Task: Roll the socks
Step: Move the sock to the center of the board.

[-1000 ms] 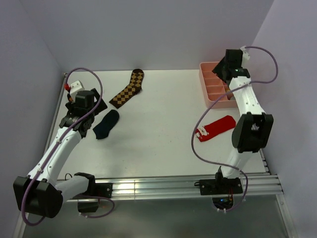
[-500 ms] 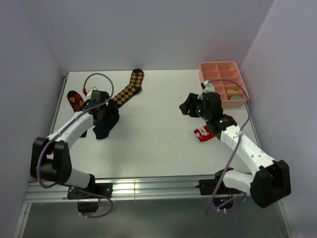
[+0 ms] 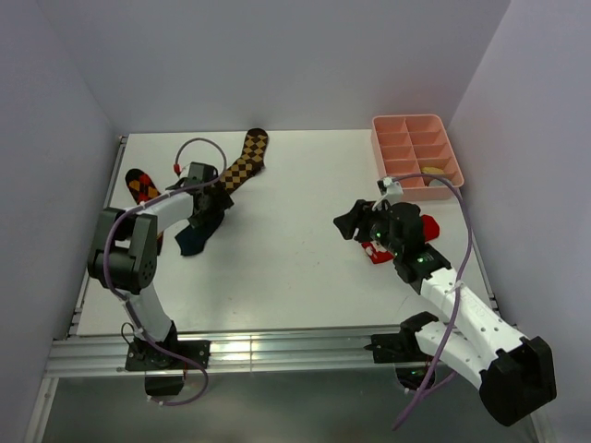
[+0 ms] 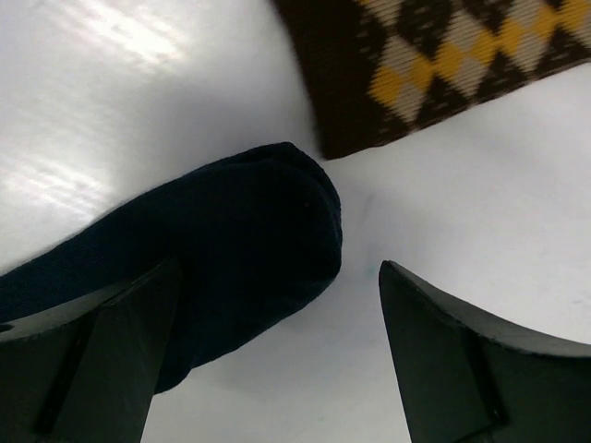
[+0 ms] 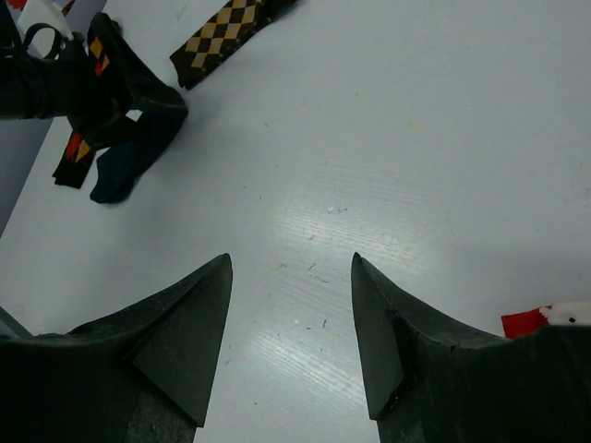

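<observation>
L gripper (image 4: 279, 277) spread over navy sock (image 4: 235, 226) (checkered sock (image 4: 416, 65) edge close); R gripper (image 5: 291, 263) spread.

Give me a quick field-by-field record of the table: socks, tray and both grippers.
navy sock: flat, unrolled, beneath the left gripper
left gripper: open, over the sock's end
right gripper: open, above the table
checkered sock: far side, lying flat
red sock: right side, partly hidden
pink tray: far right corner
</observation>
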Tool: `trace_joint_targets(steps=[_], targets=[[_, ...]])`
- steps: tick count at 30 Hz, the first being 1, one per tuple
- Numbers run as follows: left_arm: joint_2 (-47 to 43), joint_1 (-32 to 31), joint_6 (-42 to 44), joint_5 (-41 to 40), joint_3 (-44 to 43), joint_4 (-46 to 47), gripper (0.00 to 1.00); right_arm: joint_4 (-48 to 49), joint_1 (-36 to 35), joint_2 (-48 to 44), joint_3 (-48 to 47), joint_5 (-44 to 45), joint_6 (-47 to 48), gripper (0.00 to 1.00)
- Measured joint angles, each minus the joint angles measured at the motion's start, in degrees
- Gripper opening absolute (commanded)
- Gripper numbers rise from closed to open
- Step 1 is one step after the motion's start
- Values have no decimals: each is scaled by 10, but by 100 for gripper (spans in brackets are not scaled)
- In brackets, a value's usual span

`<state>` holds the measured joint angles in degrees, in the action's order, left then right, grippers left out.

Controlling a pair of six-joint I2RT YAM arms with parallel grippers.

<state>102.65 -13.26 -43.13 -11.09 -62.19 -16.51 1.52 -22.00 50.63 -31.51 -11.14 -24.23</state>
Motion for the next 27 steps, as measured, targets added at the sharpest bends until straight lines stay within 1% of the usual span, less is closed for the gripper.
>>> trace_joint_targets(steps=[4,7,9,11,12,14,16,19,21,22,23,24,25,27], targets=[[21,-23,-11,3,-22,19,92,10,0,-4,4,-2,3,62],[46,-76,-23,3,-49,33,92,15,0,-9,13,-2,8,62],[61,-113,-33,9,-65,45,93,14,0,-12,18,0,12,64],[76,-146,-53,20,-81,57,92,9,0,-17,21,4,16,68],[83,-163,-67,27,-88,64,92,8,0,-19,21,8,19,75],[93,-188,-94,40,-98,76,92,6,0,-23,21,12,26,82],[100,-210,-123,54,-106,83,92,6,0,-25,21,16,32,82],[103,-236,-155,68,-114,82,93,4,0,-23,21,17,36,79],[103,-252,-167,72,-122,71,93,2,0,-17,19,15,38,75],[102,-257,-169,72,-126,63,93,1,0,-10,17,14,39,72],[98,-264,-171,72,-131,54,93,1,0,-1,14,12,40,67],[91,-268,-172,70,-132,47,94,1,-1,10,10,10,40,65],[77,-271,-171,65,-132,35,94,0,-2,25,4,9,40,59],[43,-269,-170,54,-130,18,94,-2,-7,60,-12,7,39,54]])
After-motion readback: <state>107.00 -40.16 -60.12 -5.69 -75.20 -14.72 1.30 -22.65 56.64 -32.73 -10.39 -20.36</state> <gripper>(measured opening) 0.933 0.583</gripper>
